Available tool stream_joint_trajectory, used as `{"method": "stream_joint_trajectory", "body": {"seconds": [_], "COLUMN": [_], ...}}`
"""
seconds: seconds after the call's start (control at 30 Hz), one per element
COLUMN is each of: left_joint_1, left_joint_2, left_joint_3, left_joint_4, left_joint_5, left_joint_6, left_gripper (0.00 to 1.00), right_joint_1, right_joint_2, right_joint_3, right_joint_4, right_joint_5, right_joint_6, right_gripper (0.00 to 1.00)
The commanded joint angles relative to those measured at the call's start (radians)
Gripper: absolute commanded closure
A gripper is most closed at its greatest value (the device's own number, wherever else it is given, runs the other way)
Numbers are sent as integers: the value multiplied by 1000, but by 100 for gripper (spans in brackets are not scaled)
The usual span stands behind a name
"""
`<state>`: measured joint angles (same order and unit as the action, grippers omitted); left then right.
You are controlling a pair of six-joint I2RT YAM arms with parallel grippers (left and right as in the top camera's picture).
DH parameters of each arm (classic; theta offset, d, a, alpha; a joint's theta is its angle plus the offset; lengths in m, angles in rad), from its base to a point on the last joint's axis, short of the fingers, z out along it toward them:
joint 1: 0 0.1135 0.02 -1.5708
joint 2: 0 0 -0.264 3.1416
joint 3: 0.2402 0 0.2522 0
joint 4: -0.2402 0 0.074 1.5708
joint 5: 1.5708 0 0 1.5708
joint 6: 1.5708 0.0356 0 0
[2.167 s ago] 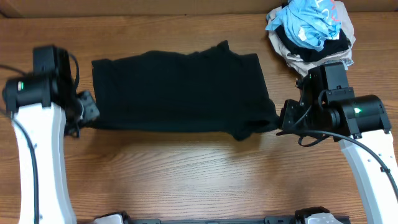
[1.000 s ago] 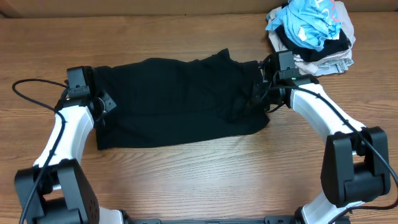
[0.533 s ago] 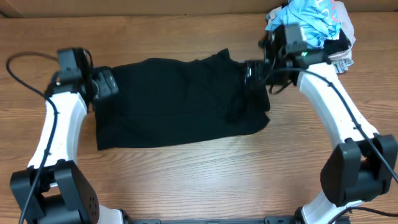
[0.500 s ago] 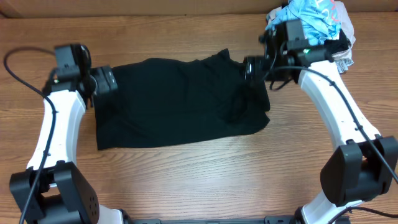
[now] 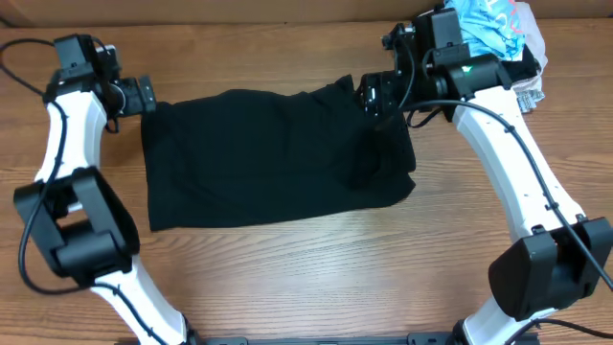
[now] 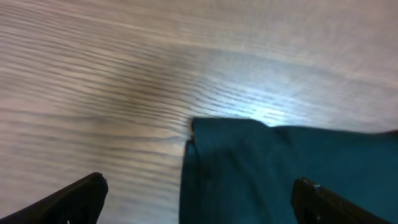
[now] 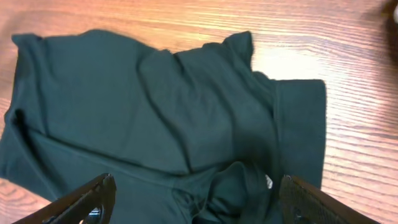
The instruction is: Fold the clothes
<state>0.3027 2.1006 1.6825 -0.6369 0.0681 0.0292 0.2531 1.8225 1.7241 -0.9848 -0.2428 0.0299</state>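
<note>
Black top (image 5: 278, 153) lies spread on the wooden table (image 5: 287, 278), folded into a rough rectangle with its long side running left to right. The lower edge is fairly straight. The upper edge is uneven, and a small flap sticks up right of the top's centre. The right end is rumpled, with a bunched fold running down from the upper right corner.

Left gripper (image 5: 144, 96) sits at the top's upper left corner, just at the fabric edge. In the left wrist view (image 6: 199, 205) its fingertips (image 6: 81, 194) stand wide apart. The corner of the top (image 6: 249, 162) lies flat on the wood beneath them, with nothing pinched. That view is blurred.

Right gripper (image 5: 372, 96) hangs over the top's upper right corner. The right wrist view (image 7: 202, 200) looks down on the top (image 7: 155, 93). Both fingertips (image 7: 87, 198) are spread wide and clear of the cloth, so it is released and holding nothing. A small white speck (image 7: 268, 181) shows in the rumple between them, too small to read.

Pile of other garments (image 5: 503, 67) sits beyond the top's upper right corner, partly behind the right arm. A light blue printed garment (image 5: 479, 29) is uppermost, with beige and white pieces under it. The pile is apart from the top.
</note>
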Motion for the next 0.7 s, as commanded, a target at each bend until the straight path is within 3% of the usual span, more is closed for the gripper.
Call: {"method": "stream_joint_trajectory", "body": {"seconds": [0.0,0.27,0.37,0.57,0.67], "left_joint_1": [-11,-11,-11,-18,-23], "left_joint_2": [45,132,150,190,198], "left_joint_3": [49,49,49,49,49], "left_joint_4": [33,102,107,109,108], "left_joint_5": [26,26,31,30,30], "left_joint_6": [105,106,103,101,101], "left_gripper": [4,9,18,25,45], "right_joint_1": [15,27,27,27,27], "right_joint_2": [-8,-8,-8,-8,-8], "right_joint_3": [17,16,16,16,16], "right_joint_4": [4,4,10,13,18], "right_joint_5": [25,32,33,34,49], "right_joint_6": [-8,-8,-8,-8,-7], "right_gripper": [17,30,39,42,48]}}
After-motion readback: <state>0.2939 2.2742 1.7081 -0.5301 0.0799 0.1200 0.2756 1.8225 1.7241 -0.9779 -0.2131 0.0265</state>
